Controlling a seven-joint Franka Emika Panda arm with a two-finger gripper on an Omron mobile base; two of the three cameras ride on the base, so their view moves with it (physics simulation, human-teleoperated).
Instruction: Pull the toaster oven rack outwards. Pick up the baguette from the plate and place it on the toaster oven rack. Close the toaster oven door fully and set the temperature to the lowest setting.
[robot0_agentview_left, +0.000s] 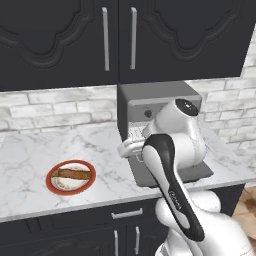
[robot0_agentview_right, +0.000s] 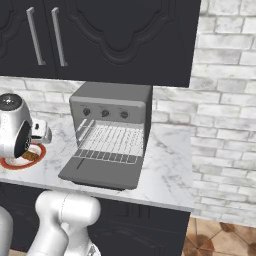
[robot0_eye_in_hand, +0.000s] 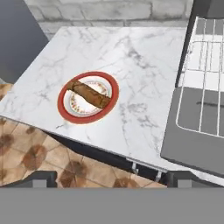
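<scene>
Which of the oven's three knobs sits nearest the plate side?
The leftmost knob on the toaster oven; the other two lie farther from the plate.

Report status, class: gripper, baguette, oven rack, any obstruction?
Gripper open, empty. Baguette on plate. Toaster oven door down, rack pulled out. Nothing in the way.

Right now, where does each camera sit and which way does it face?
Left base view: behind the arm's left, facing the counter; the arm hides most of the toaster oven.
Right base view: behind its right, facing the toaster oven door, down, and the toaster oven rack.
Hand view: above the counter's edge, over the open claw, looking down.
All three share the baguette on the plate.
</scene>
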